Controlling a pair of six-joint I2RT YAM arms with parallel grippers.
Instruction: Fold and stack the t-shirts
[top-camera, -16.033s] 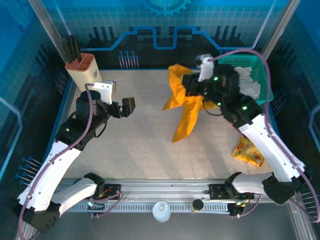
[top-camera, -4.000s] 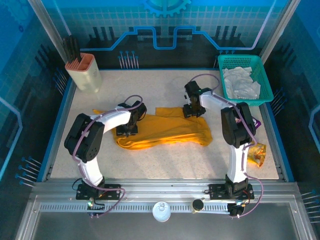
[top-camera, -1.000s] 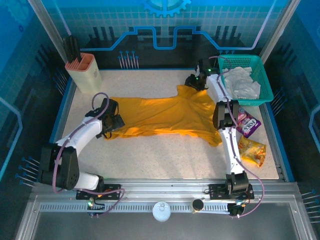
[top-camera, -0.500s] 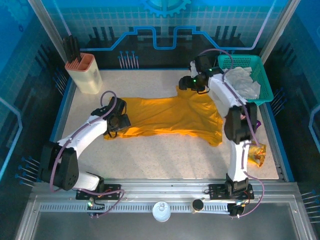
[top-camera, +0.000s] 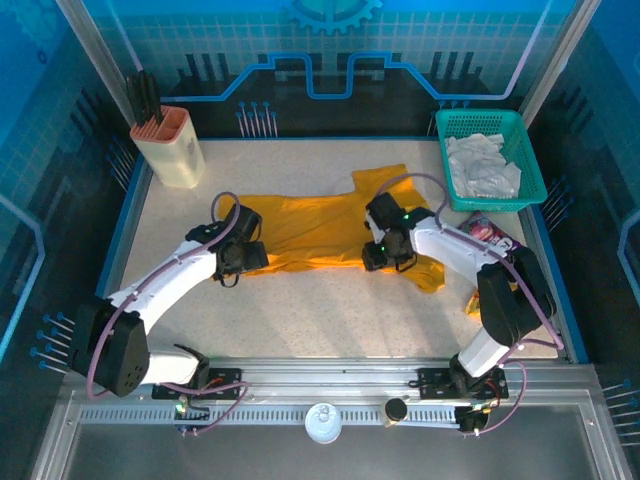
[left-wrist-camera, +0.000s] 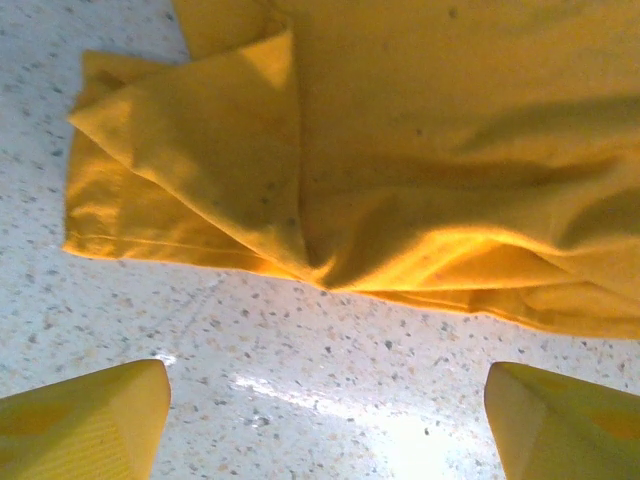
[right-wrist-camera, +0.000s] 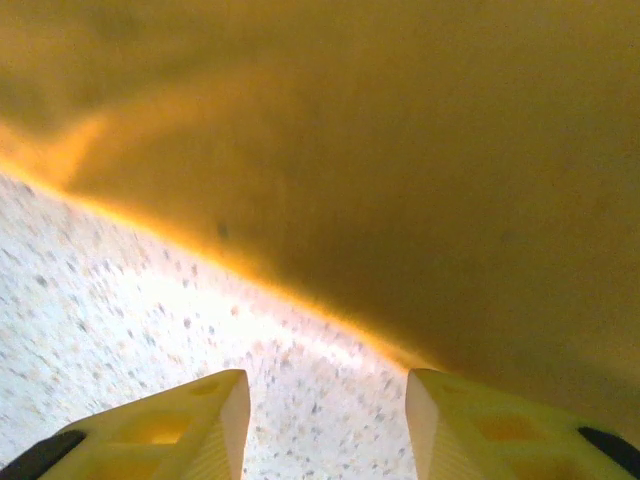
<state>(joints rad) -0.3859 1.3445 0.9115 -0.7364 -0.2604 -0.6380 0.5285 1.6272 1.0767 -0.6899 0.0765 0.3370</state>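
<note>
Bare tabletop near, basket far-right

At the far left corner of your speckled table stands a beige holder with dark utensils upright in it. At the far right you have a teal mesh basket, and a purple packet lies just on its near side. On the near rail sits a small white round cap.

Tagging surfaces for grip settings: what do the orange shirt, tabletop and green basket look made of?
Orange shirt: soft matte cloth, creasing into folds. Tabletop: hard, speckled, stone-like, slightly glossy from the glare patch. Green basket: probably moulded plastic, judging by its latticed walls.
</note>
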